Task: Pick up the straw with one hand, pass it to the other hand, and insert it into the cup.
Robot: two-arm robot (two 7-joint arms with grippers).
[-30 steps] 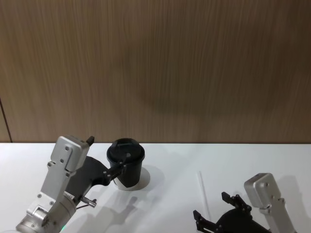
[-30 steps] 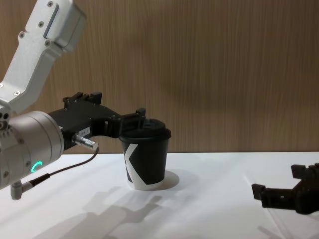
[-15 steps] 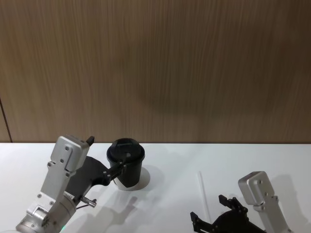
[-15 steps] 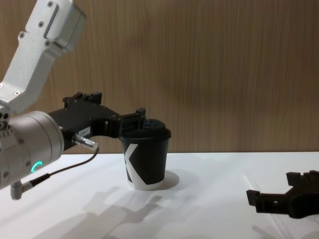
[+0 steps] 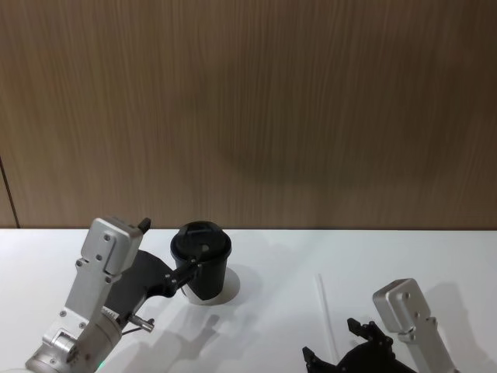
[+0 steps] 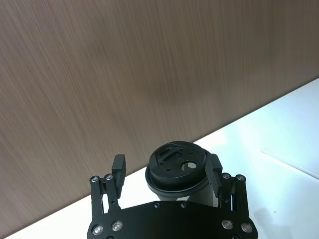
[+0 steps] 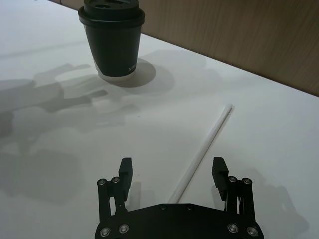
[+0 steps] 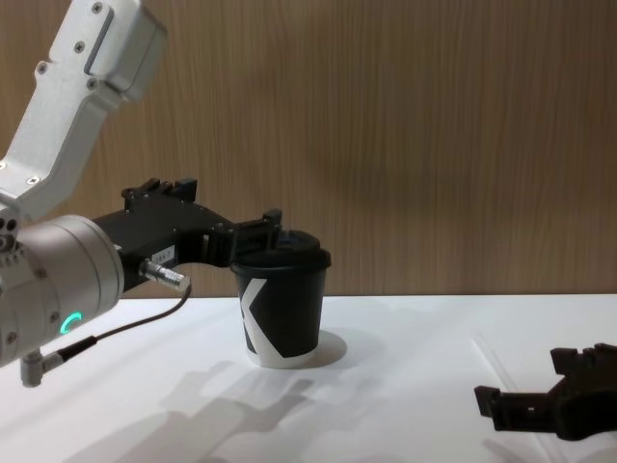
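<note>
A small black paper cup (image 5: 206,264) with a black domed lid and a large white K mark is seen standing upright on a white table (image 7: 279,124), in front of a wood-panelled wall (image 5: 248,116). The left gripper (image 6: 166,167) is held level with the cup's lid, reaching in from the cup's left. Its jaws are released and spread to either side of the lid. A clear gap is seen between one finger and the lid, while contact by the other finger cannot be told. A silver wrist (image 8: 58,289) with a glowing teal ring is seen behind this gripper, to the left of the cup. A thin white straw (image 5: 325,311) is seen lying flat on the table, well to the right of the cup and apart from it, with one end pointing roughly toward the wall. The right gripper (image 7: 172,167) is held low over the table, to the right of the cup and nearer the robot than the cup. Its jaws are released and spread wide, and the near end of the straw is seen running between the two fingers, ungrasped.
</note>
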